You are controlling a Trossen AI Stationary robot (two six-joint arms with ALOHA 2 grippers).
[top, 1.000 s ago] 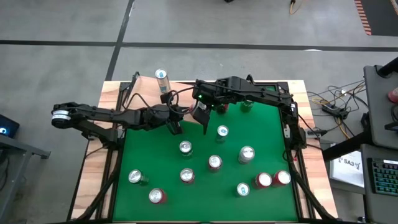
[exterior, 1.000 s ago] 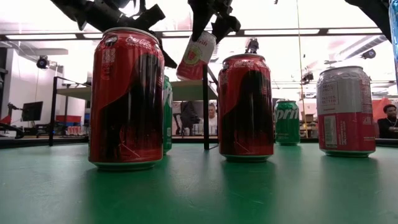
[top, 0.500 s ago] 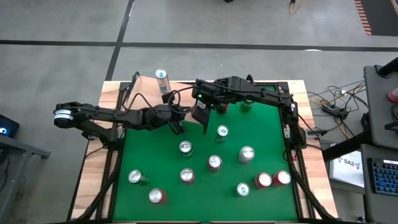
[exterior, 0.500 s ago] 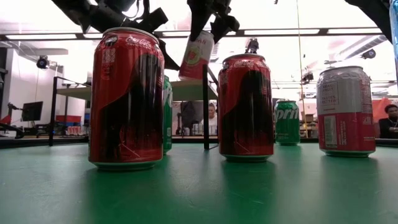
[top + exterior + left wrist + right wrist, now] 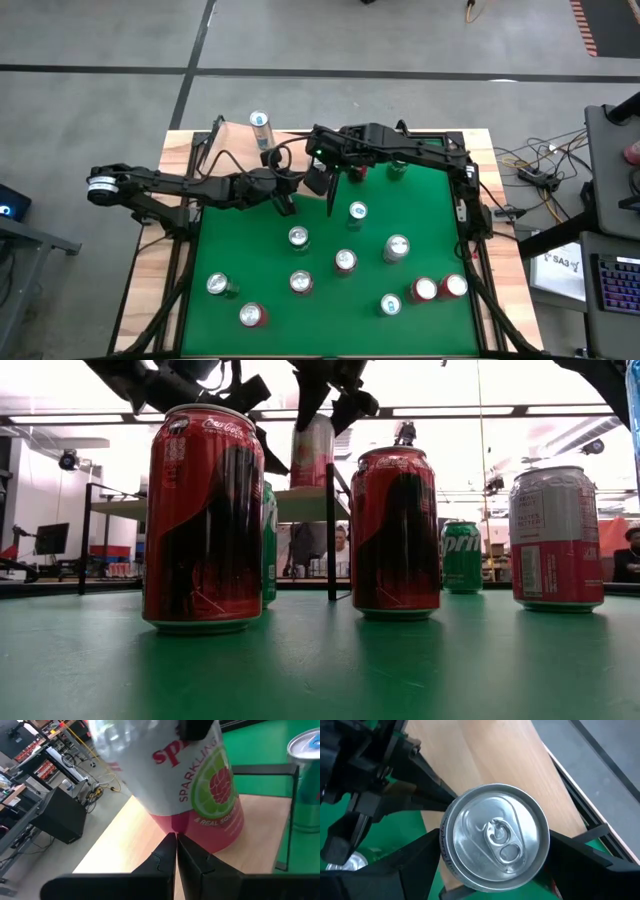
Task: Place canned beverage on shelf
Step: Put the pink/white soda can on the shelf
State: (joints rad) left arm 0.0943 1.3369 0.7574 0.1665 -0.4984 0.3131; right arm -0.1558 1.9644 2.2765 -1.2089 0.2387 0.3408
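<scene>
Clearly the right gripper (image 5: 318, 180) was clamped on the sides of a pink-and-white sparkling can (image 5: 313, 450), holding it upright over the pale wood shelf (image 5: 485, 760) at the far edge of the tabletop (image 5: 430, 230); whether its base already touched the board could not be told. The left gripper (image 5: 176, 851), fingers shut on nothing, sat just beside the can's lower wall. If the right gripper let go before the base sat flat, the can could tip, and the shut left fingers might nudge it on release. A tall blue can (image 5: 260, 126) already on the shelf stood near enough to be knocked. Green felt covered the tabletop, where many cans stood, two red cola cans (image 5: 203, 515) nearest the low camera. Behind lay a bright workshop with desks, and a seated person (image 5: 628, 552).
</scene>
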